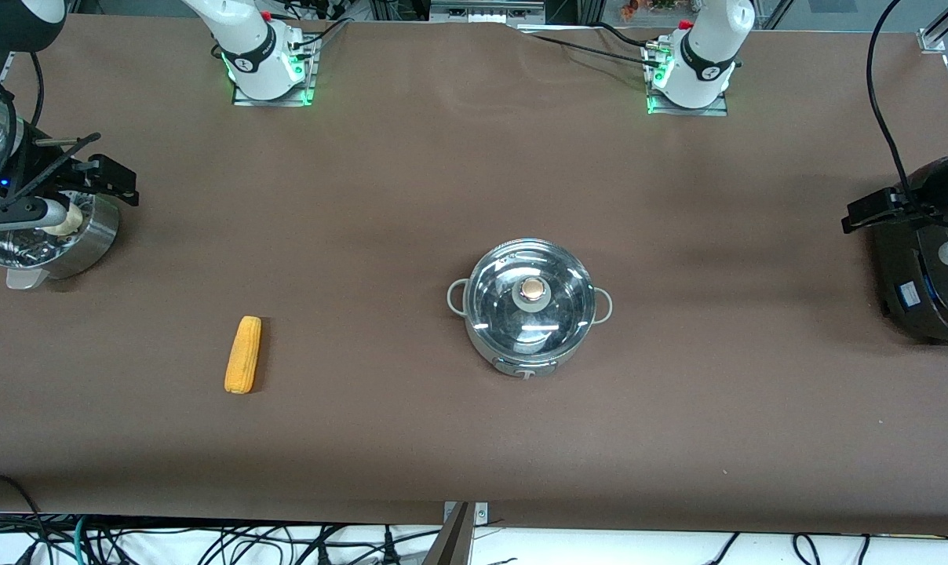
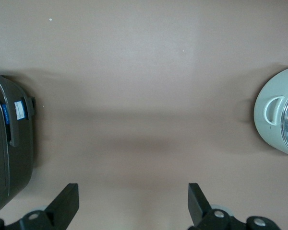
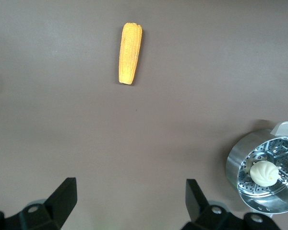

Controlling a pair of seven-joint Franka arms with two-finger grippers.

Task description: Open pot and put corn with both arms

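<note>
The steel pot (image 1: pixel 530 345) stands mid-table with its glass lid (image 1: pixel 505 298) and copper knob (image 1: pixel 534 289) on; its edge shows in the left wrist view (image 2: pixel 273 115). The yellow-orange corn (image 1: pixel 243 354) lies flat on the table toward the right arm's end, also in the right wrist view (image 3: pixel 129 52). My right gripper (image 1: pixel 109 179) (image 3: pixel 129 201) is open and empty, up by the steamer pot. My left gripper (image 1: pixel 874 210) (image 2: pixel 133 203) is open and empty, up by the black cooker. Both are well away from pot and corn.
A steel steamer pot (image 1: pixel 89 243) (image 3: pixel 235 163) with a white bun (image 3: pixel 264 172) stands at the right arm's end of the table. A black rounded cooker (image 1: pixel 925 275) (image 2: pixel 9 143) stands at the left arm's end. Brown tabletop (image 1: pixel 380 235) lies between corn and pot.
</note>
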